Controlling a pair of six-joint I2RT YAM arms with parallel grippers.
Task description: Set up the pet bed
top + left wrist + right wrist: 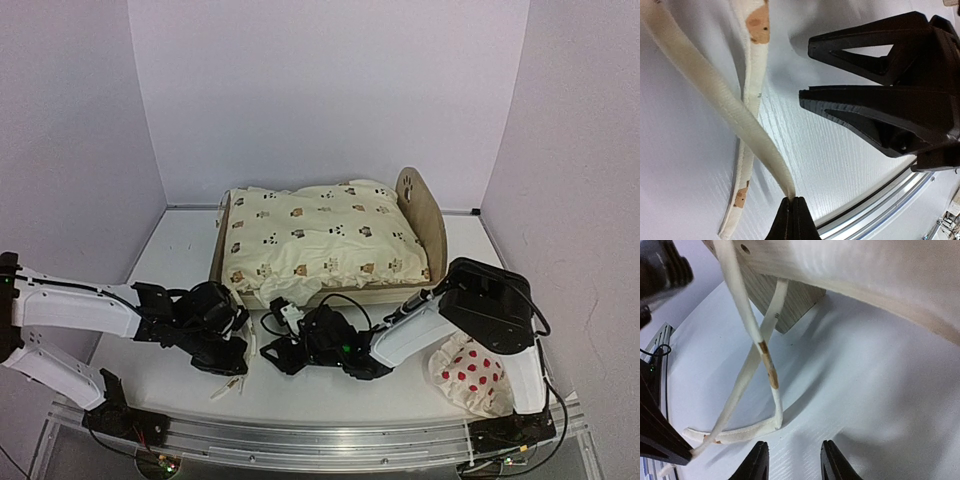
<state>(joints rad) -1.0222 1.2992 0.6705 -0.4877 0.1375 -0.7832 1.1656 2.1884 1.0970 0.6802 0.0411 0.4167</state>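
The pet bed (426, 216), a plywood frame with a paw-print end board, stands at the back centre with a cream animal-print cushion (320, 240) lying in it. Two cream tie straps hang from the cushion's near corner down to the table beside the bed's wooden leg (790, 302). My left gripper (793, 202) is shut on the end of one tie strap (715, 95), which is pulled taut; the other tie (754, 75) lies slack on the table. My right gripper (794, 460) is open just in front of the slack tie (771, 371), with nothing between its fingers. In the top view the left gripper (236, 368) and the right gripper (272, 352) are close together before the bed.
A white pillow with red dots (470, 375) lies at the near right beside the right arm's base. An aluminium rail (300, 440) runs along the table's near edge. White walls close in the back and sides.
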